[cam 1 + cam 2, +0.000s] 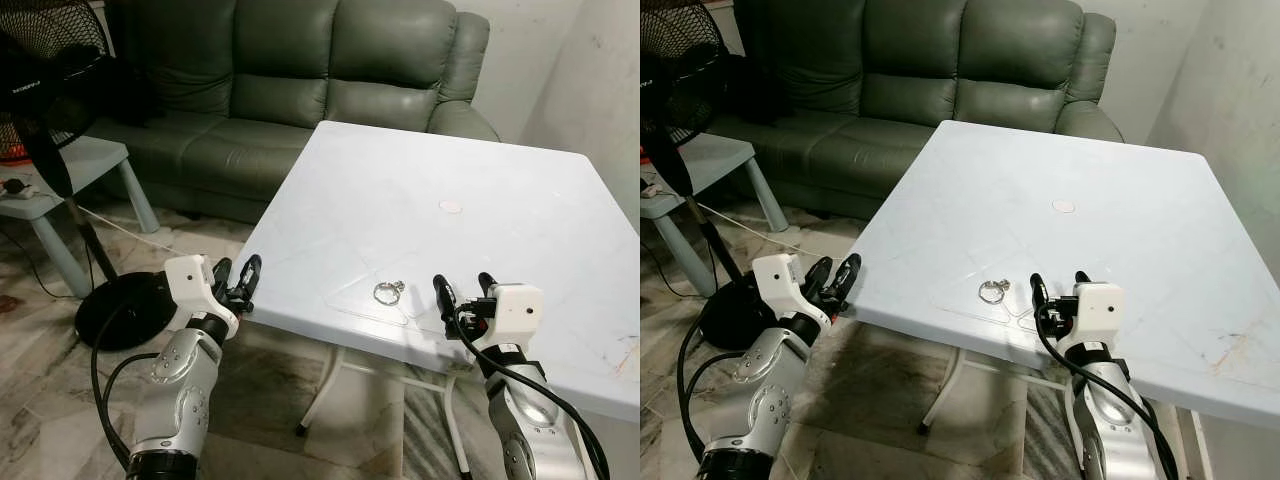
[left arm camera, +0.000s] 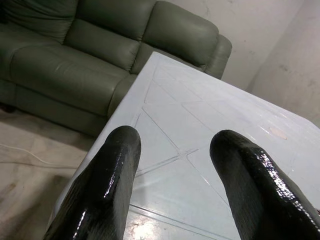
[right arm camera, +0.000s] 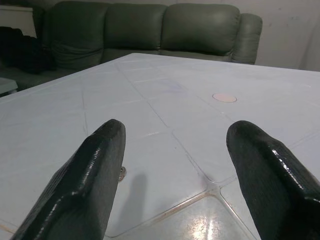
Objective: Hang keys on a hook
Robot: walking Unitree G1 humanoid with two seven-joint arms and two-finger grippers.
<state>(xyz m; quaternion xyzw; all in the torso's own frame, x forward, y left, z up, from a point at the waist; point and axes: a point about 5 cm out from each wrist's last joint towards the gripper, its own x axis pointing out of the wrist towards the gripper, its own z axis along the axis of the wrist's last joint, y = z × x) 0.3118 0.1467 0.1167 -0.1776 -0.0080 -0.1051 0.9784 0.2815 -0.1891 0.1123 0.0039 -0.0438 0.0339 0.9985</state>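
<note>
A small silver key ring with keys [image 1: 388, 291] lies on the white table [image 1: 460, 160] near its front edge. My right gripper [image 1: 461, 288] stands open over the front edge, just right of the keys, nothing between its fingers [image 3: 95, 165]. A bit of the keys [image 3: 122, 173] peeks out beside one finger in the right wrist view. My left gripper [image 1: 236, 274] is open at the table's front left corner, off the edge, holding nothing. A small round pinkish disc [image 1: 451, 206] sits on the table's middle.
A dark green leather sofa [image 1: 300, 70] stands behind the table. A black standing fan [image 1: 50, 90] with its round base [image 1: 125, 308] is at the left, beside a pale side table [image 1: 70, 165]. A cable [image 1: 120, 228] runs across the tiled floor.
</note>
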